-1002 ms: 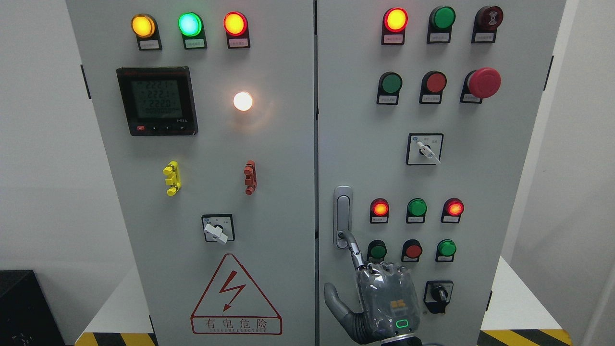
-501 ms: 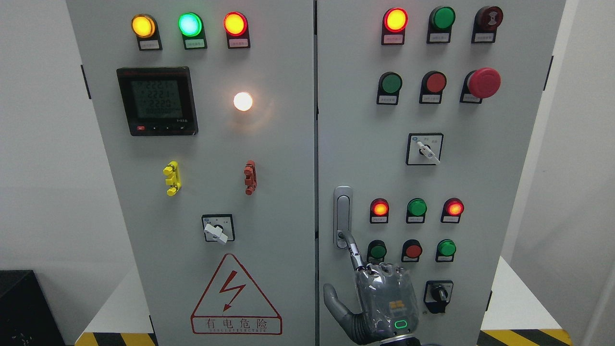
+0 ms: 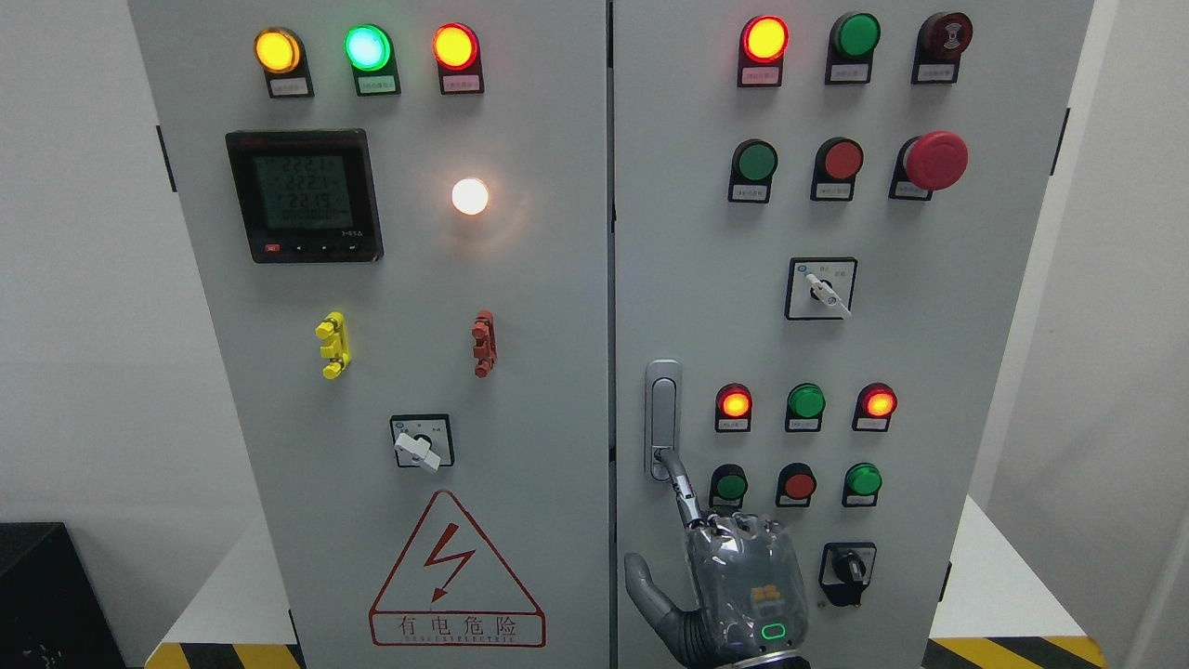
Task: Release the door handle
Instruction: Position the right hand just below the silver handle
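The grey door handle (image 3: 662, 409) stands upright at the left edge of the cabinet's right door (image 3: 929, 372). My right hand (image 3: 743, 585) comes up from the bottom edge, its back towards me. Its index finger (image 3: 683, 488) is stretched up and left, with the tip touching the round lock at the handle's lower end. The other fingers are curled and the thumb (image 3: 646, 581) sticks out to the left. The hand grasps nothing. The left arm is not in view.
Lit lamps and push buttons (image 3: 805, 401) sit right of the handle. A black rotary switch (image 3: 847, 565) is beside the hand, another selector (image 3: 822, 288) above, and a red emergency button (image 3: 936, 160) higher up. The left door (image 3: 520, 372) carries a meter (image 3: 305, 195) and a warning triangle (image 3: 455, 576).
My right hand has sunk slightly towards the bottom edge. The index fingertip stays on the handle's lower end. The meter's reading has changed.
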